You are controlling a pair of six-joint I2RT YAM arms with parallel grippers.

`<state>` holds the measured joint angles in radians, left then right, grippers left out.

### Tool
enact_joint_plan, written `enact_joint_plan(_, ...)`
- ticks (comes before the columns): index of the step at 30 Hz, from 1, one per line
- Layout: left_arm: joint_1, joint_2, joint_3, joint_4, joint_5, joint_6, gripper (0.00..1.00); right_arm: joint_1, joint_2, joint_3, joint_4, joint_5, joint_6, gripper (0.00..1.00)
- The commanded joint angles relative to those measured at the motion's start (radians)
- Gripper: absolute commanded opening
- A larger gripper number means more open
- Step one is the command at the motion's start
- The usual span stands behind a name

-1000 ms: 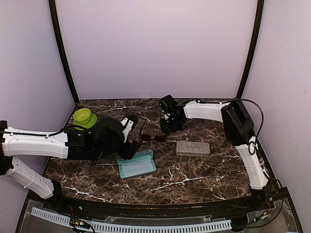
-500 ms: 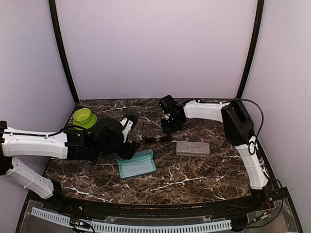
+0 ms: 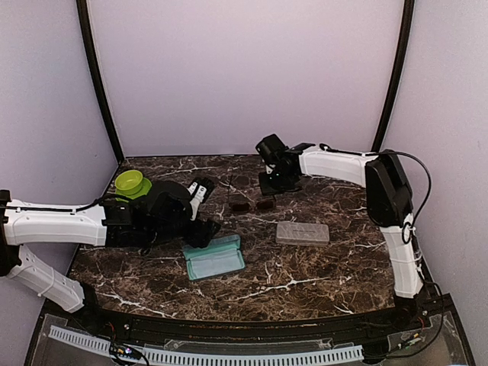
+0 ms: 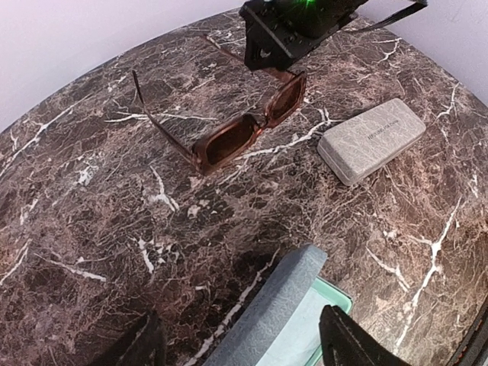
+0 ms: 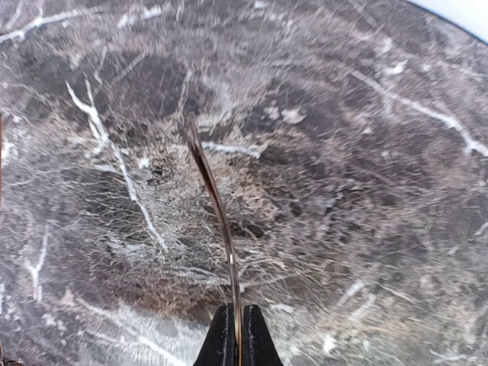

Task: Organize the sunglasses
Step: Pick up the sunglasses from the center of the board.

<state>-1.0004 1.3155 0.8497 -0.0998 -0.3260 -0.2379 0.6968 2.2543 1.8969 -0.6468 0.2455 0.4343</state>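
The sunglasses [image 3: 244, 206] [image 4: 245, 131] have a thin frame and dark reddish-brown lenses. They hang tilted just above the marble at mid-table, with both temples unfolded. My right gripper [image 3: 269, 185] [image 5: 235, 320] is shut on one thin temple [image 5: 216, 213], close to the lens end. The right gripper's black body [image 4: 278, 38] sits right behind the frame in the left wrist view. My left gripper [image 3: 204, 231] [image 4: 242, 347] is open, its fingers [image 4: 347, 343] standing either side of the raised lid [image 4: 267, 309] of an open blue-grey case [image 3: 215, 259].
A closed beige-grey case [image 3: 303, 232] [image 4: 371, 139] lies right of the sunglasses. A green bowl [image 3: 132, 183] sits at the back left. The open case has a pale teal lining [image 4: 320, 332]. Purple walls enclose the dark marble table [image 3: 320, 282].
The right gripper closed on the temple and rose toward the back right, lifting the sunglasses off the table. The left arm stayed by the open case.
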Motion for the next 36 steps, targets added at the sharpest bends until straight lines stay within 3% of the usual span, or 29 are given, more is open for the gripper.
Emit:
enact_joint_plan(1, 0.038, -0.003, 0.025, 0.035, 0.119, -0.011, 0.73, -0.015, -0.140, -0.064, 0.054, 0.034, -0.012, 0.00)
enact_joint_plan(5, 0.063, -0.032, 0.031, 0.074, 0.198, 0.008, 0.83, -0.016, -0.246, -0.174, 0.109, 0.030, -0.020, 0.00)
enact_joint_plan(9, 0.094, -0.056, 0.028, 0.117, 0.300, 0.012, 0.86, -0.012, -0.358, -0.310, 0.192, -0.011, -0.031, 0.00)
enact_joint_plan(19, 0.160, -0.079, 0.000, 0.227, 0.465, -0.154, 0.84, 0.035, -0.597, -0.646, 0.422, -0.070, -0.046, 0.00)
enact_joint_plan(36, 0.160, 0.006, 0.021, 0.324, 0.484, -0.302, 0.72, 0.122, -0.776, -0.877, 0.588, -0.066, -0.039, 0.00)
